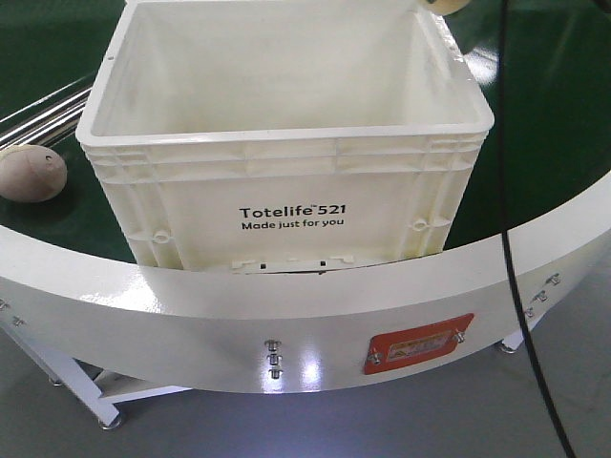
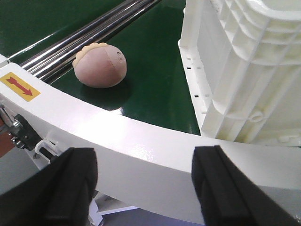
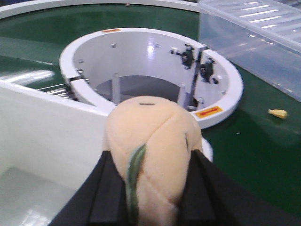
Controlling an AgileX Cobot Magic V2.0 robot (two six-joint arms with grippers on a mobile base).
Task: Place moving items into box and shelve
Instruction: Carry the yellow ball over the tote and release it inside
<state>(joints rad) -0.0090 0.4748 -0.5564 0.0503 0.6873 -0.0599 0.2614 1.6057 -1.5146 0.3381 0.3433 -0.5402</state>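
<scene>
Front view — one box (image 1: 286, 205), one beige piece (image 1: 31, 173), one peach piece (image 3: 155, 141).

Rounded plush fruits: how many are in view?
2. One brownish piece lies on the green belt left of the white box; one peach-coloured piece sits in the right hand. Others may be hidden.

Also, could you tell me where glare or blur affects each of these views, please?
Front view: lamp reflections glare off the white guard rail, and the box looks washed out inside. Left wrist view: the left gripper is a soft foreground blur, while the steel rails shine. Right wrist view: the peach-coloured fruit in the right gripper is slightly out of focus.
</scene>
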